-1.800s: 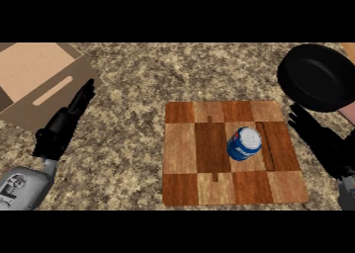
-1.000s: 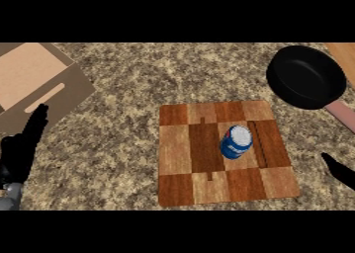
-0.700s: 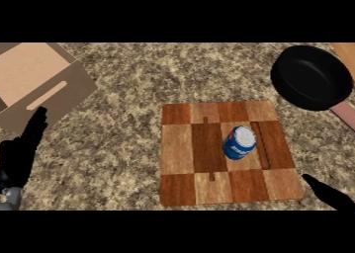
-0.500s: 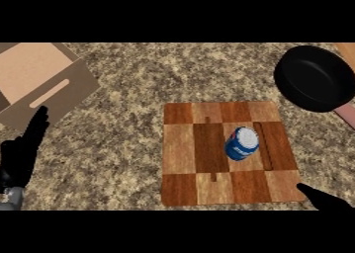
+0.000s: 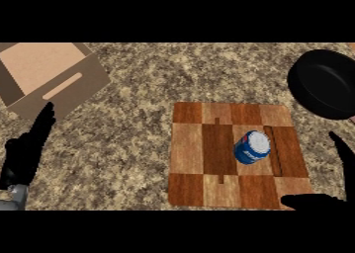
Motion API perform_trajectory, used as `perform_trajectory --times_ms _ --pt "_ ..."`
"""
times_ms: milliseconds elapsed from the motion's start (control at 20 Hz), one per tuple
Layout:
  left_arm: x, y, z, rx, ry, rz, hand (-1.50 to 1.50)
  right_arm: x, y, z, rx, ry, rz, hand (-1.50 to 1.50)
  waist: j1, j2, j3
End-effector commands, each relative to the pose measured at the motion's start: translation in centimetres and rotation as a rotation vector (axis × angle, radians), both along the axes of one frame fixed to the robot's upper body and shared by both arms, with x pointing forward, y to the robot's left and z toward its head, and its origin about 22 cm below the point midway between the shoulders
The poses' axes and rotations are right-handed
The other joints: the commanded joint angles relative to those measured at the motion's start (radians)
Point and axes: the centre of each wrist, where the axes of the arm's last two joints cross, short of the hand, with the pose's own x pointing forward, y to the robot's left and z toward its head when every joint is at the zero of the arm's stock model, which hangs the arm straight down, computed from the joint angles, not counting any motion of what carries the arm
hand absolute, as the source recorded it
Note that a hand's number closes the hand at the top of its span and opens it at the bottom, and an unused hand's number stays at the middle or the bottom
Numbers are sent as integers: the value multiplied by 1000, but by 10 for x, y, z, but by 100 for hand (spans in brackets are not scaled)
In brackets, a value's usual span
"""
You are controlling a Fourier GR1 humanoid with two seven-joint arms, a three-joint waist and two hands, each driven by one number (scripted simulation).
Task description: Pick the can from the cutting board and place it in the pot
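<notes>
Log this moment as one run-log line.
can: upright on cutting board | pot: empty | right hand: open beside board | left hand: open, resting

An open cardboard box (image 5: 45, 74) with a slot in its flap sits on the speckled granite counter (image 5: 180, 69).

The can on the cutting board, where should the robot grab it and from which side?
Probably round the blue side wall of the can, coming from the right. It stands upright on the right half of the cutting board with free space around it, and the right hand sits open just off the board's right edge, thumb already pointing in. The left hand rests far off.
</notes>
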Motion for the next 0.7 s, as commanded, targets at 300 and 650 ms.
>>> perform_trajectory --times_ms 300,650 --pt "1 7 2 16 -1 -10 0 47 33 29 71 320 27 -150 -1 -2 1" --pt "-4 13 1 6 17 18 0 91 39 12 37 422 6 -150 -9 -5 3"
